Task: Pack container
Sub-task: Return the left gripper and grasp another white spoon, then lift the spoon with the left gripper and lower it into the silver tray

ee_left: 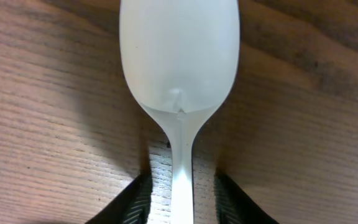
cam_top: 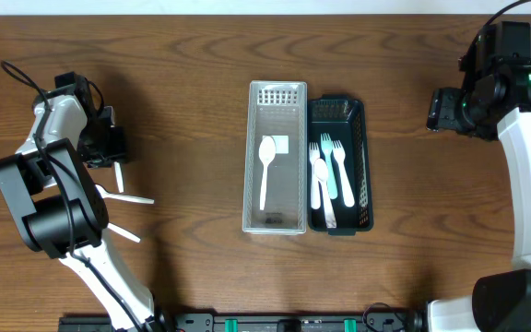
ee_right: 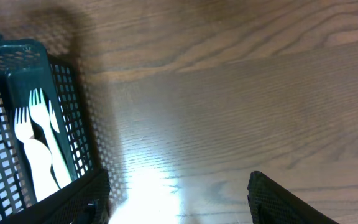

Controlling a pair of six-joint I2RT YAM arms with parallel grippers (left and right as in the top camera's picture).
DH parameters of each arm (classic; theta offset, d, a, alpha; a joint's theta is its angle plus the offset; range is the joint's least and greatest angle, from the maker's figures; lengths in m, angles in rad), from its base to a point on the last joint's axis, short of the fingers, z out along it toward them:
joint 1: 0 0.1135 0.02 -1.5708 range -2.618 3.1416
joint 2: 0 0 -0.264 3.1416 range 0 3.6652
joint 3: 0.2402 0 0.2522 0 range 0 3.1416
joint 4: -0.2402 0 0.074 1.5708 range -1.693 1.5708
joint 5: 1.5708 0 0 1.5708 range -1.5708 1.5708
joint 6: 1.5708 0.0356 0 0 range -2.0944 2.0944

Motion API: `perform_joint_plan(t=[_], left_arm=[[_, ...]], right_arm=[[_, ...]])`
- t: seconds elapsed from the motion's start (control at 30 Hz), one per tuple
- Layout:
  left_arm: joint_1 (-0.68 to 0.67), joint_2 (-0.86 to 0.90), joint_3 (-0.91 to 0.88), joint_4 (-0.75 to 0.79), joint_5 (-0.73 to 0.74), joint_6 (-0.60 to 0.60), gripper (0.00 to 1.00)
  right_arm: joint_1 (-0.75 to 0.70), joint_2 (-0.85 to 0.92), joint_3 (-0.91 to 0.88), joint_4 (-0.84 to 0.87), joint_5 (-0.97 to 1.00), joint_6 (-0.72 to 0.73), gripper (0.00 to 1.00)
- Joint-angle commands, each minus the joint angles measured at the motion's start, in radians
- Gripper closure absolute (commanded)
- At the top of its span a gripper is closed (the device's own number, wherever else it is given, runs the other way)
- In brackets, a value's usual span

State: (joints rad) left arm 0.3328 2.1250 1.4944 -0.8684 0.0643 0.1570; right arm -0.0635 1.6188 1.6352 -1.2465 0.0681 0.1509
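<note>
A white plastic spoon [ee_left: 179,62] lies on the wooden table, bowl away from me. My left gripper [ee_left: 182,190] is open, its fingers on either side of the spoon's handle with a gap on each side; it also shows in the overhead view [cam_top: 112,159] at the far left. A clear tray [cam_top: 253,157] holds one white spoon [cam_top: 266,166]. Beside it a dark green basket [cam_top: 365,166] holds white and teal forks [cam_top: 325,180]. My right gripper [cam_top: 441,109] is open and empty, right of the basket [ee_right: 17,68]; it also shows in the right wrist view [ee_right: 179,193].
Two more white utensils [cam_top: 125,197] lie on the table below the left gripper, the second one [cam_top: 123,232] nearer the front edge. The tray and basket stand side by side at the table's middle.
</note>
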Motion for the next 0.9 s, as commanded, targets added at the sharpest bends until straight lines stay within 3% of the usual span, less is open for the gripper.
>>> perform_joint_plan(t=[0.0, 0.43, 0.87], left_arm=[[0.002, 0.039, -0.005, -0.005, -0.004, 0.002, 0.69], [0.002, 0.039, 0.043, -0.003, -0.004, -0.033, 0.93], [-0.105, -0.073, 0.156, -0.106, 0.0, -0.043, 0.94]], right_arm=[[-0.023, -0.001, -0.002, -0.003, 0.01, -0.01, 0.25], [-0.023, -0.001, -0.002, -0.006, 0.01, -0.01, 0.25], [-0.023, -0.001, -0.002, -0.014, 0.01, -0.01, 0.25]])
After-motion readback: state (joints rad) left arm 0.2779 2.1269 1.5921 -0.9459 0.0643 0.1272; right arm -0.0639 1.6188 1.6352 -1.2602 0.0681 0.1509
